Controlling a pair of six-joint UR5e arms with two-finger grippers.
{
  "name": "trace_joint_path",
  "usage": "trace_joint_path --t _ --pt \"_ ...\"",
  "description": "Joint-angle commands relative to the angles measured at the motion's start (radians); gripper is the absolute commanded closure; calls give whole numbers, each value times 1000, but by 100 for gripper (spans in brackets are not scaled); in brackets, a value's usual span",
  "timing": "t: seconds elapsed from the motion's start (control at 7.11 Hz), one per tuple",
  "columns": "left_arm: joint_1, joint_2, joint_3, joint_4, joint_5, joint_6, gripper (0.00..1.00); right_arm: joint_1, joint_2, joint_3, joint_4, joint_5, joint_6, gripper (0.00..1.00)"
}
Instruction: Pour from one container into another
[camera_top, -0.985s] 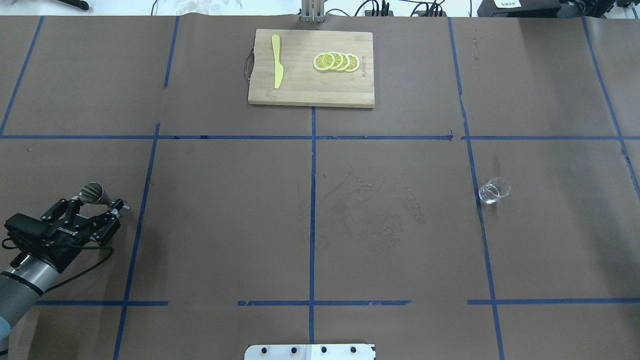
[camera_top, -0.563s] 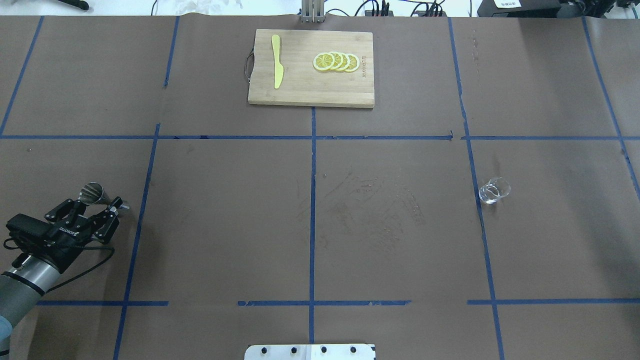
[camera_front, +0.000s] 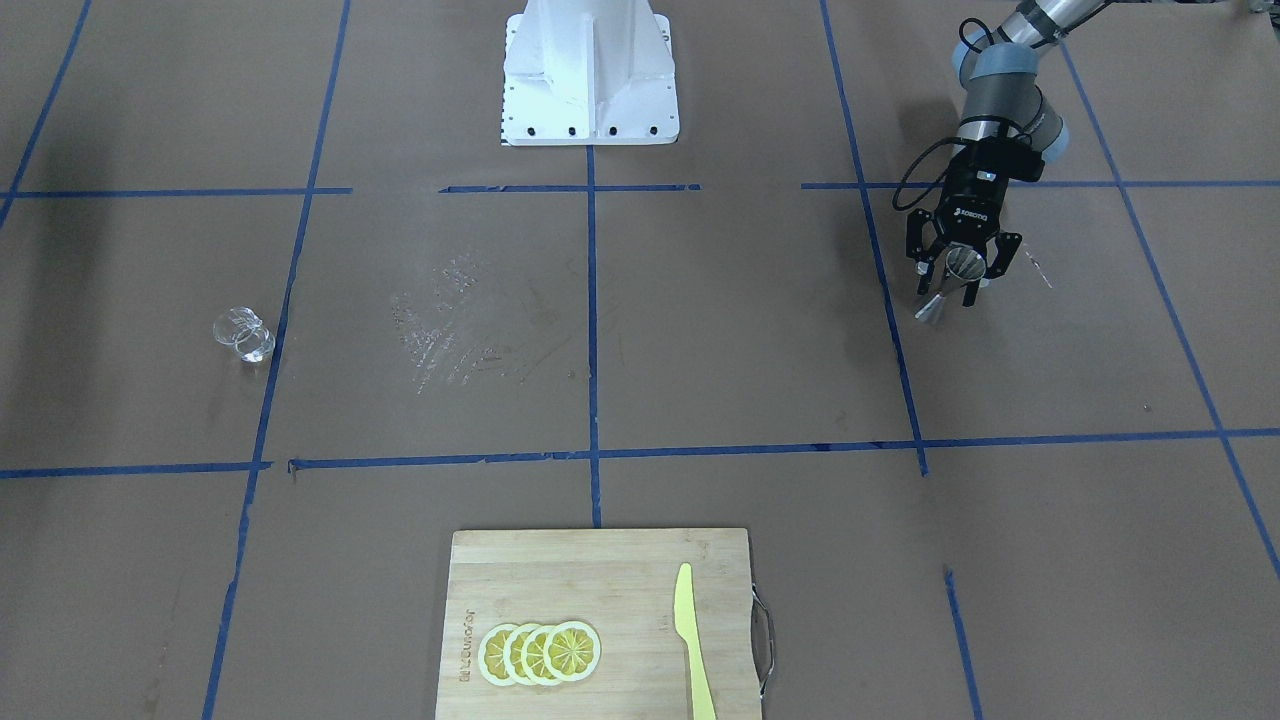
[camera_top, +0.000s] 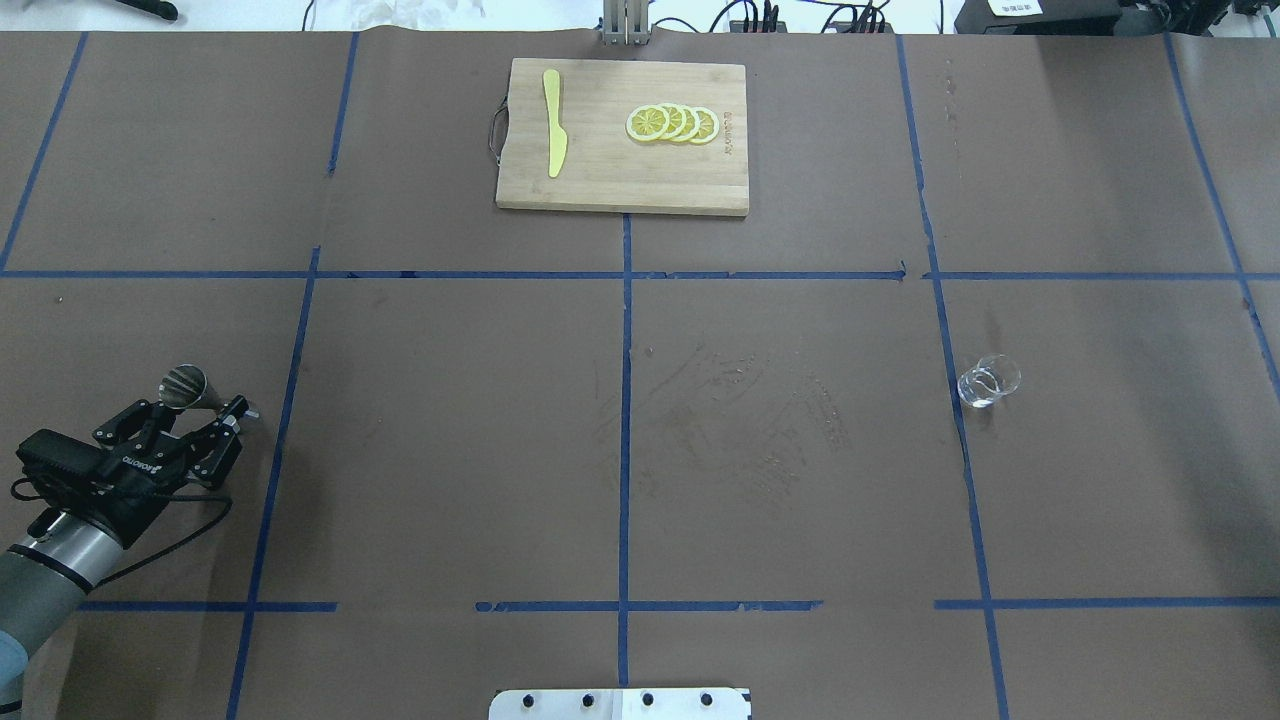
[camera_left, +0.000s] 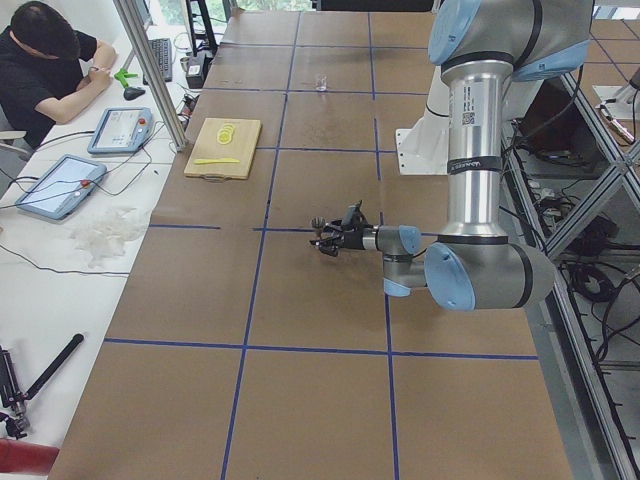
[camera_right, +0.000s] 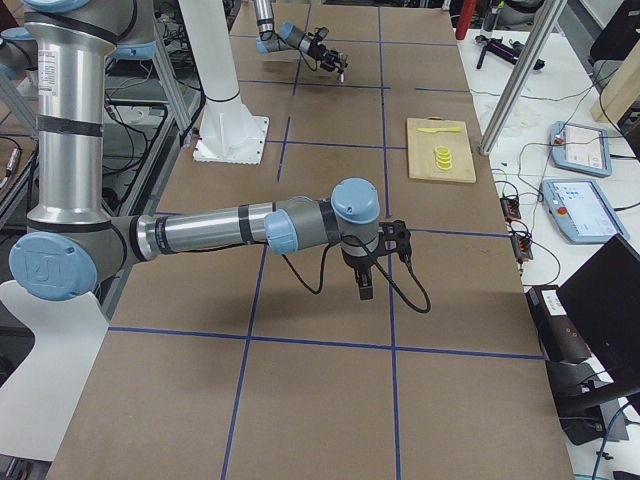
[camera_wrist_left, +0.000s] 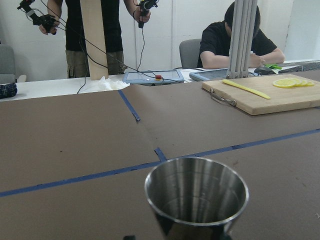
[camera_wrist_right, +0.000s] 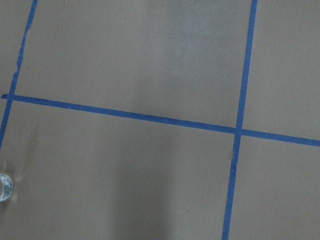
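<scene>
We are at the start of the job, and nothing has been poured. The left gripper (camera_top: 200, 405) lies level and low over the worktop (camera_top: 620, 470), far out on the robot's left. Its jaws are partly open to either side of the metal jigger (camera_top: 183, 385). The jigger stands upright, open mouth up, and the left wrist view looks straight at its rim. As far as we can judge the jaws are not yet pinching it.

The glass (camera_top: 988, 381) sits on the robot's right half of the worktop, just beside a blue tape line and well apart from the jigger. We cannot tell whether it holds any liquid.

The right gripper (camera_right: 363, 285) hangs pointing down over bare worktop, and we cannot tell whether it is spread or closed. Its wrist view catches the glass only at the lower left edge.

Next, we think, the left jaws should close on the jigger's narrow waist without tipping it. The right arm would then go to the glass, grip it and carry it across to the jigger. The cutting board (camera_top: 620, 190) at the far side plays no part.
</scene>
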Motion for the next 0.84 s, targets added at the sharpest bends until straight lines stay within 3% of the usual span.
trace_joint_path --t 0.0,0.14,0.28,0.7 --pt "1 -1 -1 0 0 -2 37 0 -1 0 -1 0 0 0" --pt "1 -1 -1 0 0 -2 60 0 -1 0 -1 0 0 0" --pt "1 4 -1 0 0 -2 100 0 -1 0 0 0 0 0" --pt "1 13 -15 -32 -35 9 100 0 1 0 0 0 2 0"
